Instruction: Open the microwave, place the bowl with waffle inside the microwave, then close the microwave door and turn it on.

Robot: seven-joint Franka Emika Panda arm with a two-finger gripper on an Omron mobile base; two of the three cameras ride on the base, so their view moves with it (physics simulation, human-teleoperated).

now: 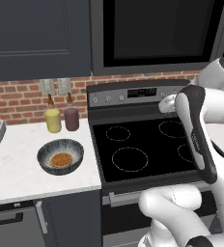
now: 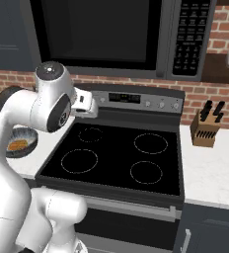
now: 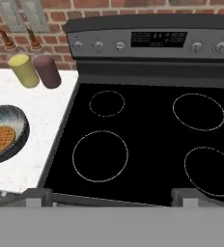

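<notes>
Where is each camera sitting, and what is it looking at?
Left base view: behind the arm on its left, facing the stove, the microwave and the bowl holding the waffle; the arm rises at right.
Right base view: behind on the right, facing stove, microwave and knife block; the arm rises at left.
Hand view: on the hand, looking down at the stove; the gripper is open.
All share stove and bowl.
</notes>
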